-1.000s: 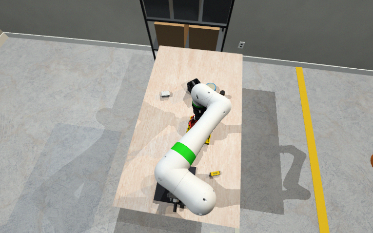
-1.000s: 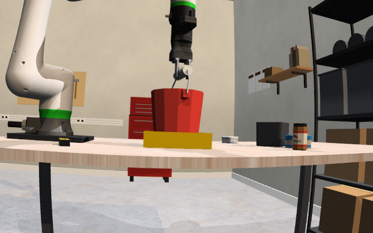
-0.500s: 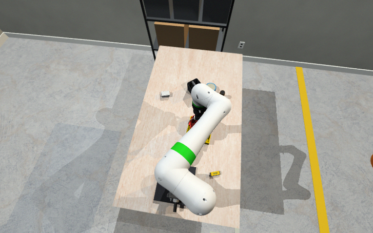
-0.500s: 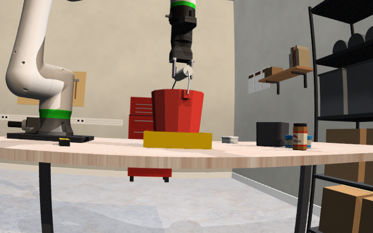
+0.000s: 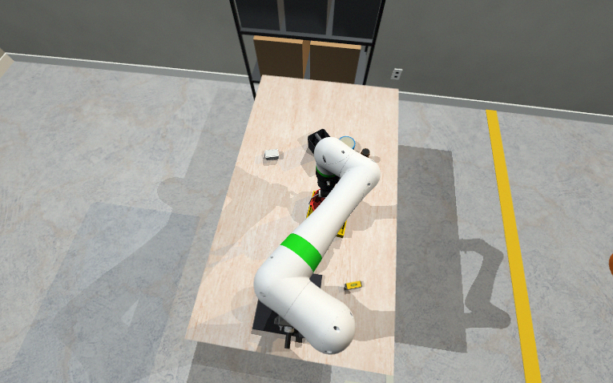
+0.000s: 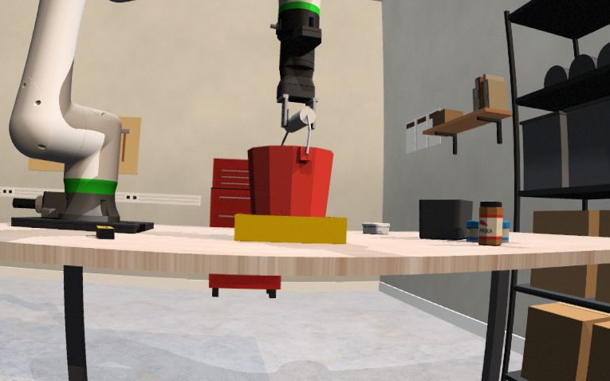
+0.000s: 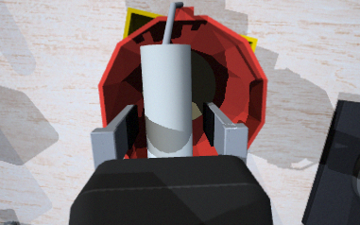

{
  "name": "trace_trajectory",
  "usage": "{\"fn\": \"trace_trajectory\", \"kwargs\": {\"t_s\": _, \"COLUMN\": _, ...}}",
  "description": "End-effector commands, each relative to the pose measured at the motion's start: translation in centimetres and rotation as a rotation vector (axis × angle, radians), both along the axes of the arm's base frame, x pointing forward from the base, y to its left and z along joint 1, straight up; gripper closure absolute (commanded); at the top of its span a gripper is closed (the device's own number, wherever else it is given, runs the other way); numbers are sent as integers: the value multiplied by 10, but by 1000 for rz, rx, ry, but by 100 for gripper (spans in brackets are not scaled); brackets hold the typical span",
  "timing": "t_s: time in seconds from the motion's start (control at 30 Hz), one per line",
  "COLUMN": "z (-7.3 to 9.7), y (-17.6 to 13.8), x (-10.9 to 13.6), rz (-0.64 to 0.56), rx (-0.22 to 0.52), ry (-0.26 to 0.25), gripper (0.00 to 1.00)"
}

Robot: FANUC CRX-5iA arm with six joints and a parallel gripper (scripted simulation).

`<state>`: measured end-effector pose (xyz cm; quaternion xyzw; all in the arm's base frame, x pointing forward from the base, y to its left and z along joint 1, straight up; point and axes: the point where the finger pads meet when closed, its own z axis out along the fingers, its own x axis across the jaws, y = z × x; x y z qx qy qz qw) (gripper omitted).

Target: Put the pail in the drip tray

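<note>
The jaws [image 5: 321, 193] [image 6: 300, 127] stood spread, one on each side of the pale cylindrical grip [image 6: 300, 119] [image 7: 166, 85], with a visible gap on both sides in the wrist view, so they pinched nothing. From the grip, the thin grey bail [image 6: 308, 137] [image 7: 169, 24] ran down to a lug on the pail [image 5: 316, 203] [image 6: 293, 182] [image 7: 240, 71]. The pail was bright red, faceted, wider at its rim than lower down, and looked upright. It stood within the outline of the yellow drip tray [image 5: 341, 230] [image 6: 290, 229] [image 7: 128, 24], whose wall hid the base; contact with the tray's floor could not be judged. In the wrist view, tray corners showed past the pail's rim at 11 and 2 o'clock. Seen from the top, the tabletop [image 5: 252, 223] [image 6: 179, 250] [image 7: 23, 189] held, around the pail, a black bin [image 5: 317, 141] [image 6: 445, 218] at 12 o'clock, a blue-rimmed round container [image 5: 347, 143] at 1 and a small yellow block [image 5: 352, 285] [image 6: 104, 232] at 5, well apart.
</note>
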<state>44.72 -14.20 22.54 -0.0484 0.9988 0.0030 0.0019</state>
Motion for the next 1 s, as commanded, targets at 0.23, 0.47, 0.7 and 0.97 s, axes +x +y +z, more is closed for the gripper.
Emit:
{"fn": "trace_trajectory", "kwargs": {"t_s": 0.23, "z": 1, "y": 0, "x": 0, "rz": 0, "rx": 0, "ry": -2, "gripper": 0}}
{"fn": "trace_trajectory", "kwargs": {"t_s": 0.47, "z": 3, "y": 0, "x": 0, "rz": 0, "rx": 0, "ry": -2, "gripper": 0}}
{"fn": "trace_trajectory", "kwargs": {"t_s": 0.7, "z": 11, "y": 0, "x": 0, "rz": 0, "rx": 0, "ry": -2, "gripper": 0}}
{"fn": "trace_trajectory", "kwargs": {"t_s": 0.97, "z": 23, "y": 0, "x": 0, "rz": 0, "rx": 0, "ry": -2, "gripper": 0}}
